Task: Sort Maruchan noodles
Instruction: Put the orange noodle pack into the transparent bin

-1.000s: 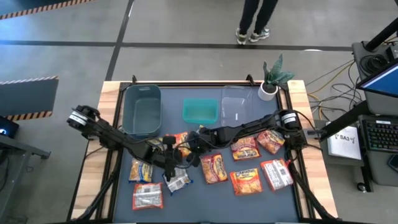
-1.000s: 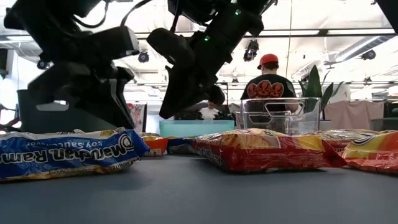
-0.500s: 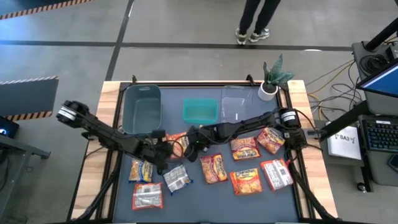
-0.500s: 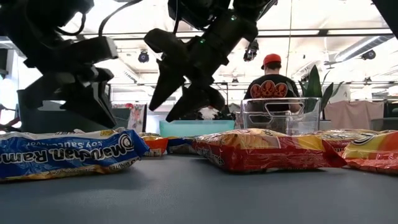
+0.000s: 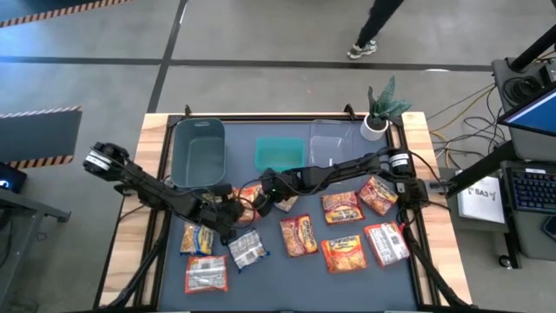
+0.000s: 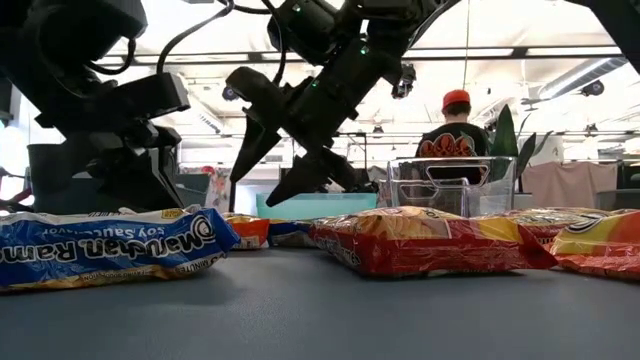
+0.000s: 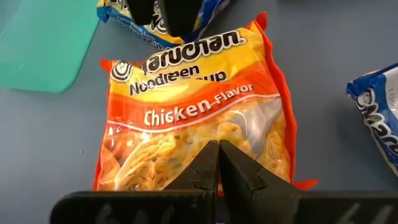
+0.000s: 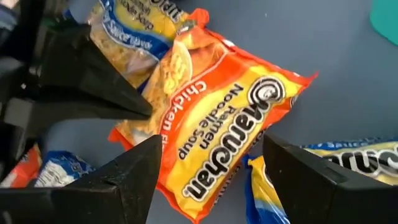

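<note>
An orange Maruchan chicken packet [image 5: 253,199] lies flat on the dark mat left of centre; it also shows in the left wrist view [image 7: 186,112] and the right wrist view [image 8: 230,124]. My left gripper [image 5: 232,209] is shut, its tips [image 7: 217,148] over the packet's near end. My right gripper [image 5: 266,192] is open and stands above the packet's far end, one finger to each side [image 8: 212,144], touching nothing. A yellow-and-blue packet [image 7: 163,26] lies against the orange packet's far end. Several more packets lie across the mat. My left gripper has its shut fingertips over the clear window [image 7: 205,134] at the orange packet's near end, slanting down from the table's left. I cannot tell whether the tips touch the film. The packet lies flat on the mat.
At the back stand a grey-blue bin [image 5: 198,153], a teal bin [image 5: 280,155] and a clear bin [image 5: 334,144], with a potted plant [image 5: 380,109] at the back right. Orange packets [image 5: 298,235] [image 5: 341,254] and red-and-white packets [image 5: 387,243] [image 5: 206,276] lie nearer. A person stands beyond the table.
My left gripper has drawn back from the blue-and-white packet toward the table's far left, to the orange packet's end. My right gripper has opened wide and moved a little toward the table's left, over the orange packet. The packets have stayed in place.
</note>
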Robot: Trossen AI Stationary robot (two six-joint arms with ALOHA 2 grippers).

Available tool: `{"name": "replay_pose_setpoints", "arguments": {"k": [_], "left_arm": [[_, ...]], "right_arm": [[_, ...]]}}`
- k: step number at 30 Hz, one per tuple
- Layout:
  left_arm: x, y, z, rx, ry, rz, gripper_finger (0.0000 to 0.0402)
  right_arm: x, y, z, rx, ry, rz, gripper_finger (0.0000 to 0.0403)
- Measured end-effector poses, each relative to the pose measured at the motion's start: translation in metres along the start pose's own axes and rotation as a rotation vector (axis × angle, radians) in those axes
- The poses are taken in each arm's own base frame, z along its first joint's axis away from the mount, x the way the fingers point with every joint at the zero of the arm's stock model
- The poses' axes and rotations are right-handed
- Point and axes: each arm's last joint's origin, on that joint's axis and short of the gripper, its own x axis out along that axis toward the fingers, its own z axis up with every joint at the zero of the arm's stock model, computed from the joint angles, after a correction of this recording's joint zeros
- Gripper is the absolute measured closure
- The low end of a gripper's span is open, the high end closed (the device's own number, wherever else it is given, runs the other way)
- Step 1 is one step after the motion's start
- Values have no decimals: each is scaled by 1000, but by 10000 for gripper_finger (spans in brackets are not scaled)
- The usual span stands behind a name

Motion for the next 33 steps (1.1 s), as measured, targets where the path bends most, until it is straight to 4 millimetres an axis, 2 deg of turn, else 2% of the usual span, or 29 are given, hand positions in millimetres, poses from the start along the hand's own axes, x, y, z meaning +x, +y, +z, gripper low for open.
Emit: {"name": "replay_pose_setpoints", "arguments": {"k": [15, 26, 33], "left_arm": [[-16, 2, -19, -59, 96, -3, 402], [-13, 2, -27, -85, 80, -10, 402], [-12, 2, -28, -95, 73, -14, 402]], "right_arm": [[0, 3, -3, 33, 6, 12, 136], [0, 7, 0, 64, -25, 41, 140], [16, 3, -5, 78, -33, 47, 142]]}}
